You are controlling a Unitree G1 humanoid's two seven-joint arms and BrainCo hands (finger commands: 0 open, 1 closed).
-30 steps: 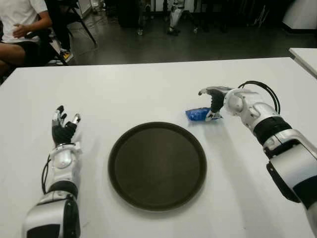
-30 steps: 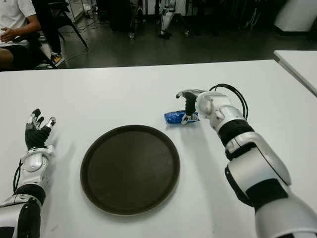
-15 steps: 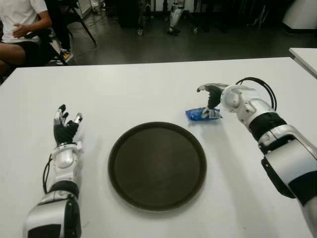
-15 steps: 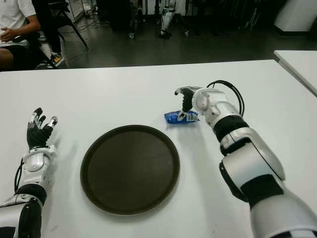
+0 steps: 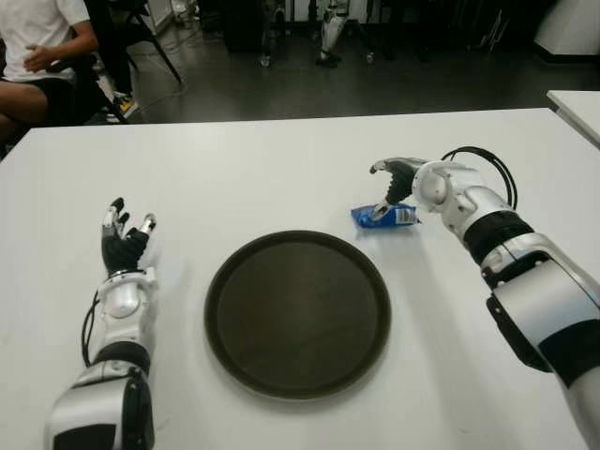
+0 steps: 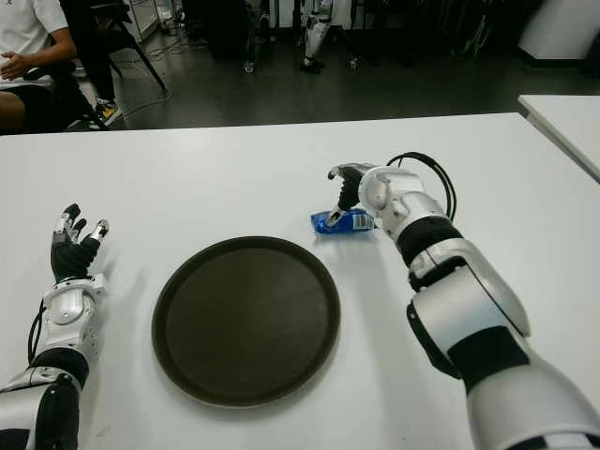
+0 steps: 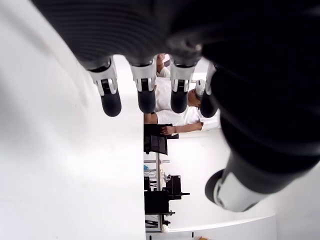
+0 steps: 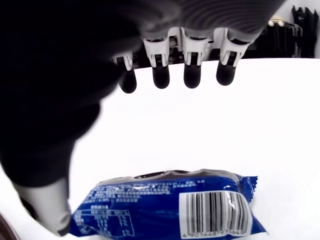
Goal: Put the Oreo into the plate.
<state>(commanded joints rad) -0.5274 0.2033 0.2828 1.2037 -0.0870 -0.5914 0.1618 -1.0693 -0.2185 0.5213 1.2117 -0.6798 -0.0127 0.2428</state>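
Nearest, centre of the white table: a round dark plate, bare, flat on the surface.

Left of the plate, well apart from it: left hand, palm facing inward, fingers extended and slightly spread, holding nothing. The wrist view shows four fingertips in a row with the thumb apart from them, nothing between.

Just beyond the plate's far-right rim: the blue Oreo packet, lying flat on the table, outside the plate and not touching it. Barcode panel visible at one end in the right wrist view.

Right hand is over the packet's far side, arm reaching in from the right. In its wrist view the four fingers hang extended above the table beyond the packet, clear of it; the thumb comes down at one end of the wrapper, and contact there cannot be told. Fingers are not closed round the packet; hand wide.

Far left, past the table edge: a seated person in a white shirt on a chair. Dark floor behind, with equipment legs along the far side.
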